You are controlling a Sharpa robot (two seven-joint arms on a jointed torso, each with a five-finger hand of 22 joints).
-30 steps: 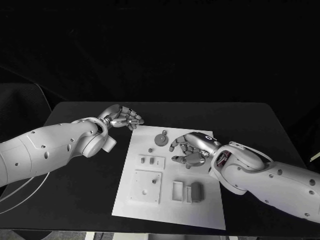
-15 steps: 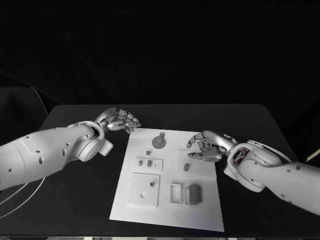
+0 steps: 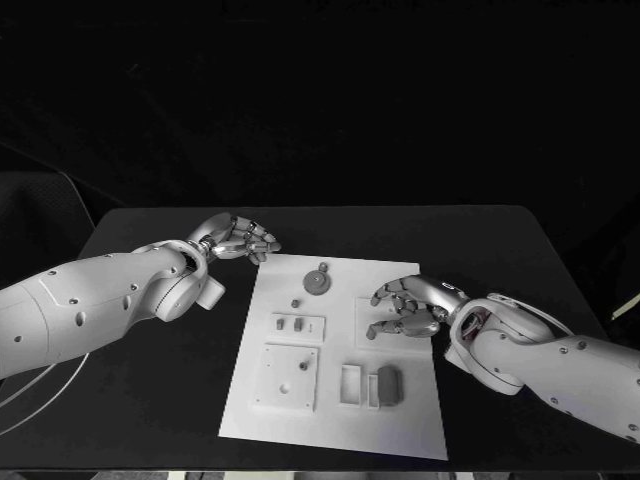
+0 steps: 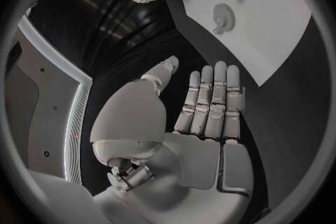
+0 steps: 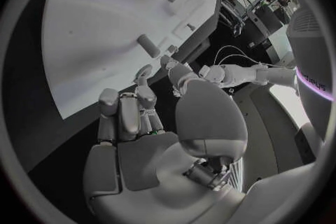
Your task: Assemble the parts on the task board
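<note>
The white task board (image 3: 407, 420) lies flat on the black table. At the board's far end rests a round grey disc part (image 3: 317, 281); a small peg (image 3: 293, 302) lies nearer the middle. A dark block part (image 3: 391, 384) stands upright near the board's near end.

Both arms have smooth white rounded shells dotted with small dark screw holes. The left hand (image 3: 239, 238) and right hand (image 3: 408, 307) are silver metal with segmented fingers. Thin pale cables (image 3: 32, 395) loop below the left arm.
</note>
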